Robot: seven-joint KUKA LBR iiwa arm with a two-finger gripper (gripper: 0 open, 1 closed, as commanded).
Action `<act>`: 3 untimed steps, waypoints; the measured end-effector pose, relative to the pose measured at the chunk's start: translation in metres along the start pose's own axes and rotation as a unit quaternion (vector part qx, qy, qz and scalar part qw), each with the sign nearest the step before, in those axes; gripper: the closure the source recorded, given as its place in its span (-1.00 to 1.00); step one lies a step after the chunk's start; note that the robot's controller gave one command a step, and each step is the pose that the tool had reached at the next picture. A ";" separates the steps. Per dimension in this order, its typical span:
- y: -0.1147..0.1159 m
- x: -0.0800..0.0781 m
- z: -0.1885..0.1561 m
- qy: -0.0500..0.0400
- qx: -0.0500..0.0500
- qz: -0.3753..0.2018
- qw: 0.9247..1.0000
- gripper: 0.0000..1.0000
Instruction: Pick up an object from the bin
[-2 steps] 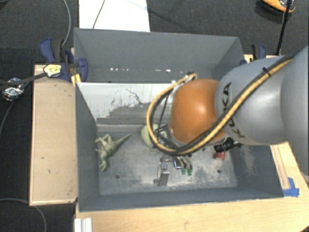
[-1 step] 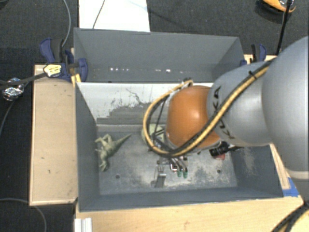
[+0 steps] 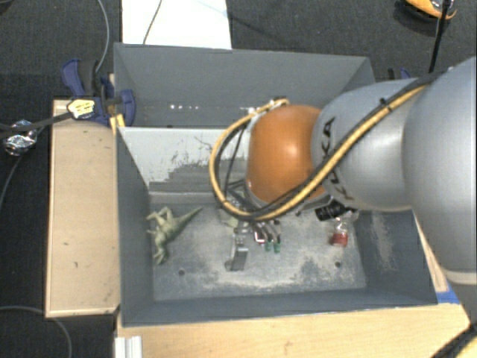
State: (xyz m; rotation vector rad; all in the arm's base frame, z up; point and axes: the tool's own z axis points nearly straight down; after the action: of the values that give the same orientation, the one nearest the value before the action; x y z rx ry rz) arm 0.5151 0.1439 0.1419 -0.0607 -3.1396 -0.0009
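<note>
The gripper [image 3: 238, 256] hangs low over the floor of the grey bin [image 3: 134, 200], open or closed unclear; a long-tailed, pale green toy dinosaur [image 3: 165, 230] lies left, a small red piece [image 3: 340, 238] right

The arm [image 3: 406, 151] is built of thick, rounded links in smooth silver-grey, with a soft sheen along the upper curve. Its wrist carries a glossy orange cover [image 3: 279, 151], dome-shaped like half an egg. A cable [image 3: 216, 171] sheathed in black and yellow lies along the grey link, then loops round the left side of the dome and under it. Dark lettering [image 3: 329, 136] crosses the link just right of the dome; it looks like part of the maker's name. Beneath the dome sit small metal fittings with green bits [image 3: 272, 245], and the dull grey gripper [image 3: 238, 258].
</note>
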 end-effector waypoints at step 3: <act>-0.026 -0.028 0.022 -0.008 -0.003 0.016 1.000 -1.00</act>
State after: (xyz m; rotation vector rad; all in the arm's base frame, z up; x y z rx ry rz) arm 0.5418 0.1172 0.1200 -0.1120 -3.1539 -0.0085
